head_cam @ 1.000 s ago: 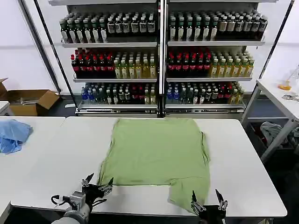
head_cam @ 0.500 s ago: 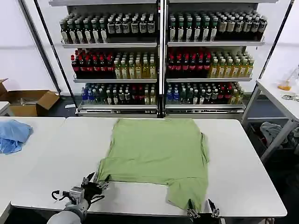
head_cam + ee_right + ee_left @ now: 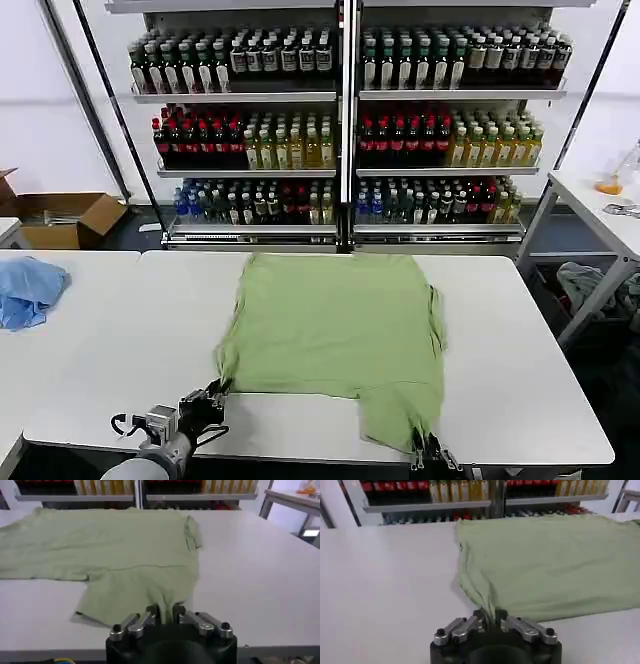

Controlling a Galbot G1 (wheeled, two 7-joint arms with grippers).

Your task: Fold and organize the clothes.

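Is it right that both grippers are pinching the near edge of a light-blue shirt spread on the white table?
Not quite: the spread shirt is light green, as the head view shows. The rest holds: the left gripper and right gripper are each shut on its near edge, on the white table. The blue cloth lies bunched on the neighbouring table.

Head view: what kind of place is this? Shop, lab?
Probably a robot test lab staged as a shop: retail shelves packed with bottled drinks stand behind plain white tables, an open cardboard box sits on the floor, and a green shirt lies spread for folding.
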